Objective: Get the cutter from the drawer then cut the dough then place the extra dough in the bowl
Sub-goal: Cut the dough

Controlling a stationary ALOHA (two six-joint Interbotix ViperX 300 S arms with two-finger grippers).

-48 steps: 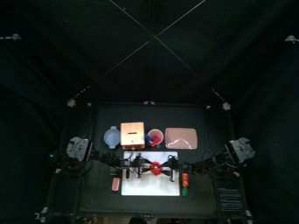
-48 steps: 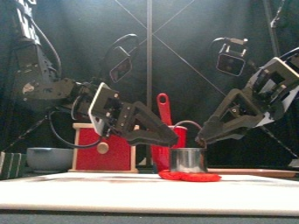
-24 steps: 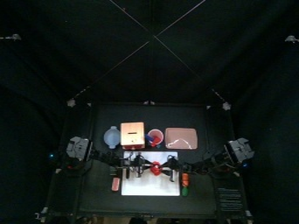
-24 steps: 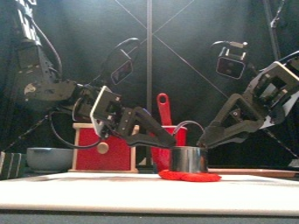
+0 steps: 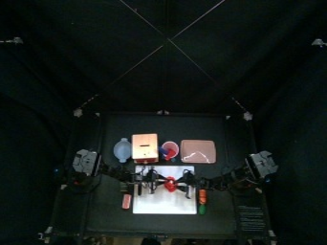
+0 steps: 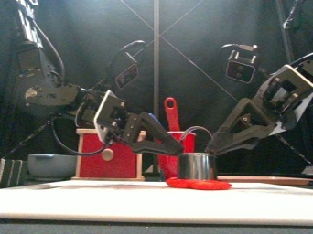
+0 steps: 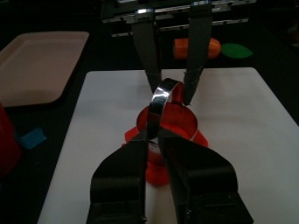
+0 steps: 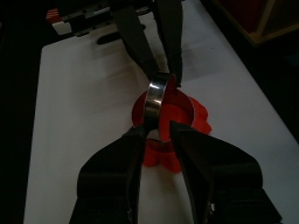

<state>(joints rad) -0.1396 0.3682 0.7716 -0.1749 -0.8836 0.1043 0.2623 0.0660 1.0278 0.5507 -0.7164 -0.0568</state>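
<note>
- Currently the cutter [image 6: 196, 166] is being held upright on the dough [image 6: 199, 184], directly between the two grippers and touching both.
- The left gripper [image 6: 175, 154] is being slanted down onto the cutter's left side. Its jaws are being pressed nearly together on the metal wall, which is being shown just at their tips in the left wrist view.
- The right gripper [image 6: 217, 150] is being angled down from the opposite side. Its jaws are being held open around the cutter's handle, tip to tip with the other gripper across the ring.
- The dough is being seen as a red, uneven patch under and just past both sets of tips, lying flat on the white cutting board [image 5: 166, 205].
- Behind the left gripper, the wooden box [image 6: 104, 157] and, further out, the blue-grey bowl [image 6: 51, 165] are being shown.
- The red cup [image 6: 186, 140] is being framed behind the cutter, between the grippers.
- The pink tray [image 5: 198, 151] is being shown behind the right gripper, well apart from it.
</note>
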